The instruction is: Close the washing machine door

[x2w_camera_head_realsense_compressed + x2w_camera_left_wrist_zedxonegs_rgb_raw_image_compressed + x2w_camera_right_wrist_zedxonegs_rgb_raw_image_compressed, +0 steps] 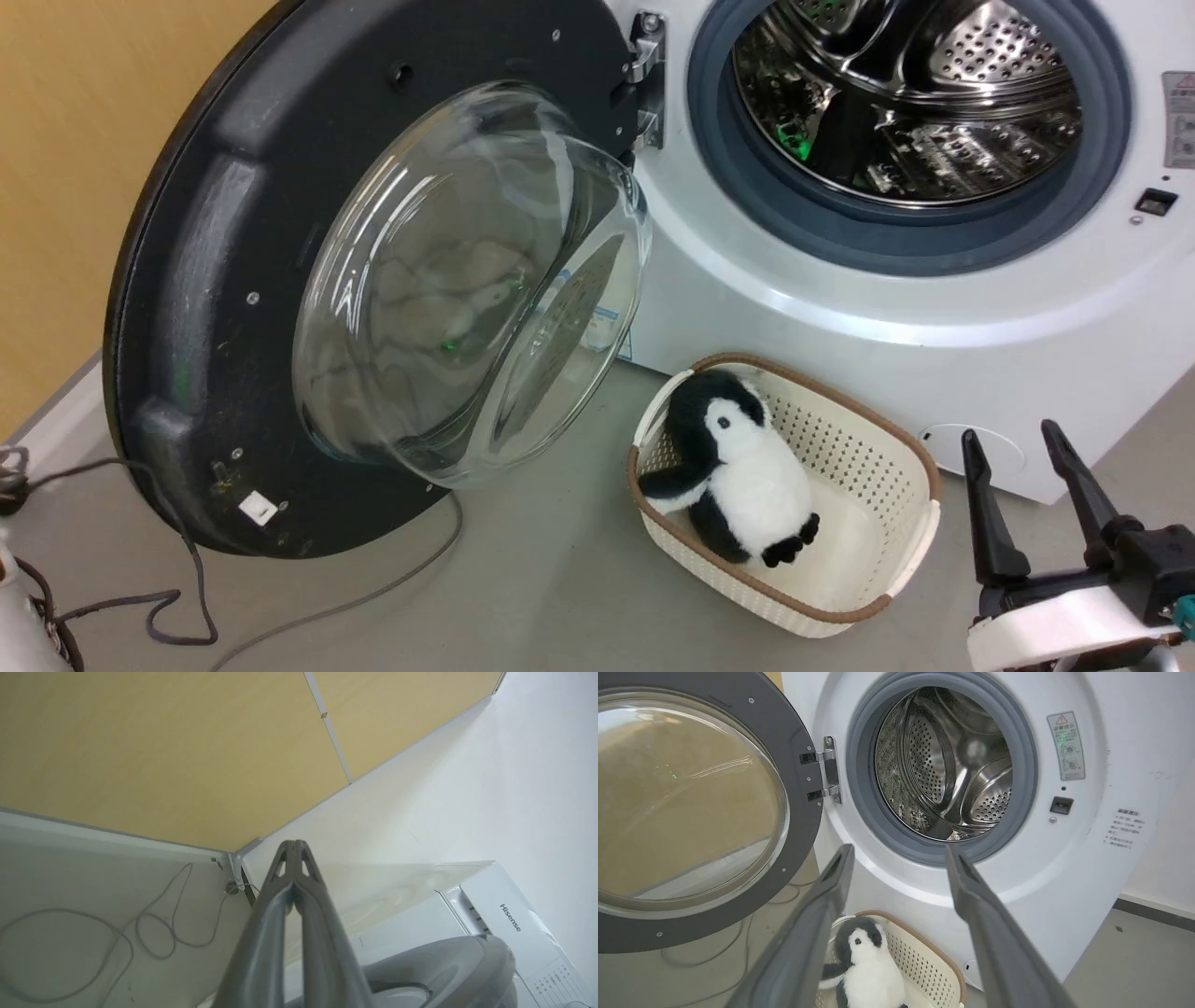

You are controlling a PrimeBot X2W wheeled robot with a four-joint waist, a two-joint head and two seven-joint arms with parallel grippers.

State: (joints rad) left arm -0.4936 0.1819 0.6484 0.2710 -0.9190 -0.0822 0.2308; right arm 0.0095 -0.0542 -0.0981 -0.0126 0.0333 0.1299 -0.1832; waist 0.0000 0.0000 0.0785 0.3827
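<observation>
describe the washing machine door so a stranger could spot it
Find the white front-loading washing machine. Left of its steel drum opening, hung on a hinge, stands the washing machine door, swung wide open. It is the round black disc with a bulging clear glass bowl, unlike the grey-rimmed drum.

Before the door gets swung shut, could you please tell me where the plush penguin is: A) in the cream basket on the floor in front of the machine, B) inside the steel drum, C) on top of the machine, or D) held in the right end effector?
A: the plush penguin sits in the cream basket on the floor, below the drum, while the washing machine door stands wide open beside it.
</observation>
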